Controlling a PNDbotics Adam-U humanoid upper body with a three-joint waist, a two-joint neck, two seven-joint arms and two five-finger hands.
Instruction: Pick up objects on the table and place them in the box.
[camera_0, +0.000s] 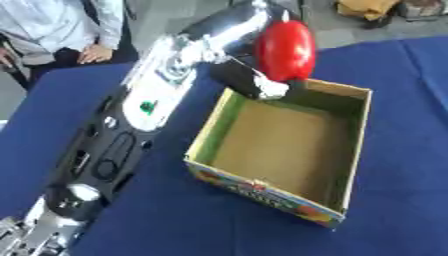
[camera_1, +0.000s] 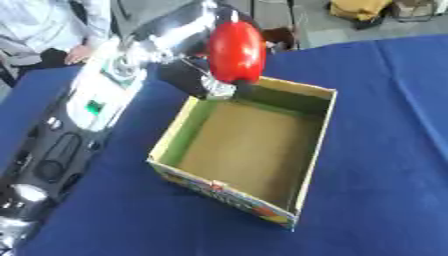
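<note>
1. Since the view looks down from the head, the nearest thing is the robot's own left arm (camera_0: 114, 150), a long black and shiny silver limb that comes in from the lower left corner and runs diagonally up across the table.
2. The table itself wears a smooth dark blue cloth (camera_0: 402, 150), flat, with just a faint crease or two on the right side.
3. Next out is the open rectangular cardboard box (camera_0: 354, 145), sitting askew on the cloth. Plain brown inside, greenish on the inner left wall, and a colourful printed strip along the near outer wall.
4. Inside the box I can only see bare brown floor, nothing lying in it.
5. Over the box's far left corner is the left hand (camera_0: 262, 85), dark with a silvery fingertip poking down near the rim.
6. That hand has hold of a glossy red rounded object (camera_0: 286, 50), smooth like plastic, egg-ish in shape. It's up in the air above the far edge of the box, not resting in it.
7. The fingers look wrapped round the back of the red thing, though most of them are hidden behind it.
8. The right hand doesn't show in either view.
</note>
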